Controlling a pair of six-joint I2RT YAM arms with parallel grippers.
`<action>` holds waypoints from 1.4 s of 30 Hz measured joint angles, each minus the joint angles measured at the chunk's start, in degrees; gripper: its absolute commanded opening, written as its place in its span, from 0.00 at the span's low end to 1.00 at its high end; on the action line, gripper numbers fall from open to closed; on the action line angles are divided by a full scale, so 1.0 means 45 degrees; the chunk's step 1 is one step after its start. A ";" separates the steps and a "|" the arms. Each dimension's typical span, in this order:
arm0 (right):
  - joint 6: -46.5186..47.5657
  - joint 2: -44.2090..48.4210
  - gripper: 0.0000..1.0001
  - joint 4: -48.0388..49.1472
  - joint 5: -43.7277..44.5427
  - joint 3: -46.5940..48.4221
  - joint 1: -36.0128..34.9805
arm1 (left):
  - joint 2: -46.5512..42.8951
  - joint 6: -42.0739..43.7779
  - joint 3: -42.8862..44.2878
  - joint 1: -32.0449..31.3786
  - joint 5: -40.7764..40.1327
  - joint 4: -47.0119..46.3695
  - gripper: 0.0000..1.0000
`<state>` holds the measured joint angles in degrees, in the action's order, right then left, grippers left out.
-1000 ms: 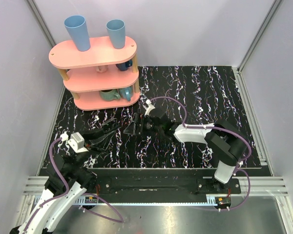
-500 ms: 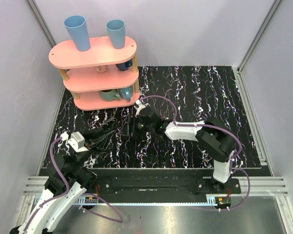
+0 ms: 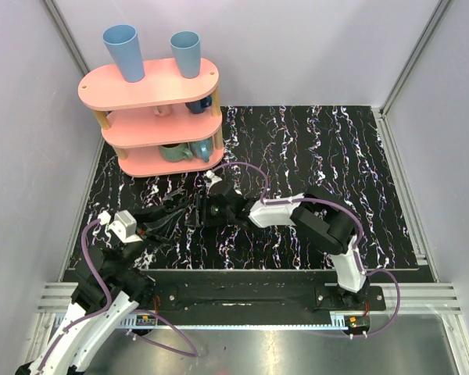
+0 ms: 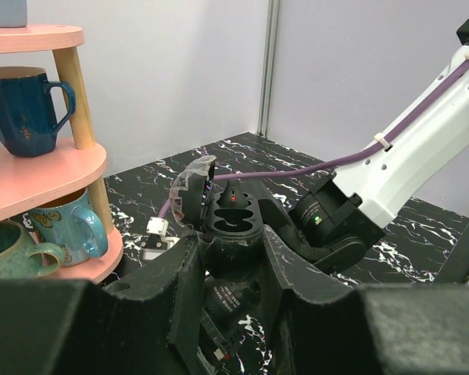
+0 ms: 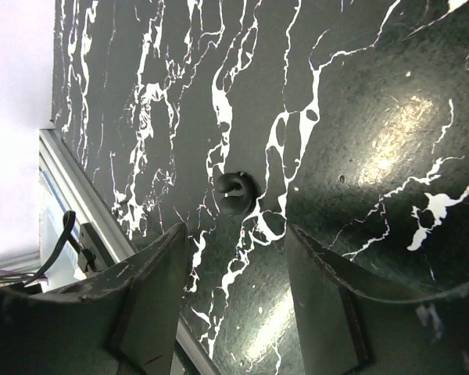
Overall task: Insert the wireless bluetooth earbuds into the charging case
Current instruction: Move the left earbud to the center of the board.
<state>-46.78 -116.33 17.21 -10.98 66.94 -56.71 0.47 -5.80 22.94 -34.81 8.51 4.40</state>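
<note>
Beneath both grippers, the black marbled surface [image 3: 336,156] is being shown bare around the working spot. The pink shelf [image 3: 148,90] of cups is standing well off beyond the left gripper's left side, so room for a straight approach is being judged ample. Just past the left gripper, the right arm [image 4: 406,148] is being reached across.

Between the fingers of the left gripper [image 4: 229,262], the charging case [image 4: 233,219], dark here, is being gripped by its lower body, jaws closed on it. Its lid [image 4: 191,191] is hinged back toward that gripper's left and its sockets are being presented upward. Whether either socket is filled cannot be told.

The right gripper [image 5: 236,234] is being pointed down at the surface, jaws partly apart, with nothing between them. Straight ahead of its fingertips, centred on the gap and just beyond it, a small dark rounded earbud [image 5: 234,190] is being shown lying on the surface, apart from both fingers. No clear long axis is being offered by so round a piece, so no wrist turn is being judged necessary. The right gripper is the nearer and the free one, and a short advance along its own line is being judged the deciding move. A second earbud is not being seen.
</note>
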 measured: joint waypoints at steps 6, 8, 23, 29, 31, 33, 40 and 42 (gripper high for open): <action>0.0073 -0.0539 0.55 -0.0083 0.0233 0.0437 -0.0102 | 0.0000 0.0000 0.0000 0.0000 0.0000 0.0000 0.00; 0.0107 -0.0656 0.54 -0.0092 0.0296 0.0568 -0.0102 | 0.0000 0.0000 0.0000 0.0000 0.0000 0.0000 0.00; 0.0209 -0.1520 0.45 -0.0092 0.0335 0.1443 -0.0355 | 0.0000 0.0000 0.0000 0.0005 0.0000 0.0000 0.00; 0.0437 -0.1710 0.44 -0.0136 0.0491 0.1700 -0.0631 | 0.0000 -0.0005 0.0000 0.0097 0.0005 0.0000 0.00; 0.0481 -0.1749 0.42 -0.0146 0.0559 0.1758 -0.0690 | 0.0000 -0.0005 0.0000 0.0097 0.0005 -0.0005 0.00; 0.0534 -0.1768 0.41 -0.0170 0.0602 0.1787 -0.0719 | 0.0000 -0.0005 0.0000 0.0112 0.0005 0.0000 0.00; 0.0636 -0.1807 0.35 -0.0223 0.0665 0.1821 -0.0729 | 0.0000 -0.0010 0.0000 0.0170 0.0010 -0.0005 0.00; 0.0680 -0.1812 0.35 -0.0291 0.0670 0.1860 -0.0733 | 0.0000 -0.0010 0.0000 0.0194 0.0015 -0.0010 0.00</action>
<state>-43.72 -124.49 15.90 -7.97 75.31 -60.01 0.47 -5.85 22.94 -33.93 8.58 4.36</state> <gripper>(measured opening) 0.361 0.339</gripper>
